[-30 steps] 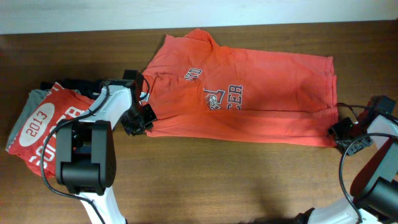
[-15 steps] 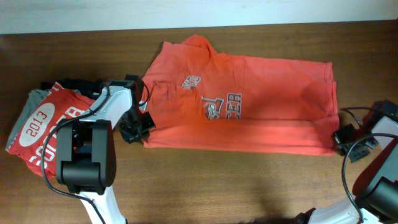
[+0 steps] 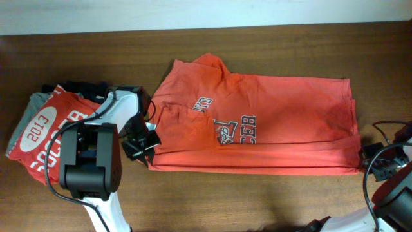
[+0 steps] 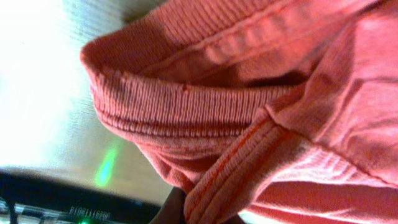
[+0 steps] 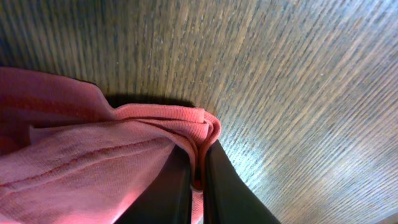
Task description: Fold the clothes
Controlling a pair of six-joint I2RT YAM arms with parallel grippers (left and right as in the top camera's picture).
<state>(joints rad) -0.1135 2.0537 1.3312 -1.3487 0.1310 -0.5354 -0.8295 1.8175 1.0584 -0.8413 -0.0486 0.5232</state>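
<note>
The orange T-shirt (image 3: pixel 277 122) has been dragged toward the lower right. Its lower corners are clamped tight by the left tool (image 3: pixel 147 149) and the right tool (image 3: pixel 364 160).

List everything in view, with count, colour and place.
T-shirt: one, orange-red with dark chest print, spread across mid-table.
folded shirt: one, red with white "2013" print, far left.
grey garment: one, grey, under the folded shirt.
dark garments: count unclear, dark, behind the folded shirt.
table: one, brown wood.
left arm: white and black, near left.
right arm: white and black, near right.
left fingers: black, shut on the T-shirt's left edge.
right fingers: black, shut on its right corner.
</note>
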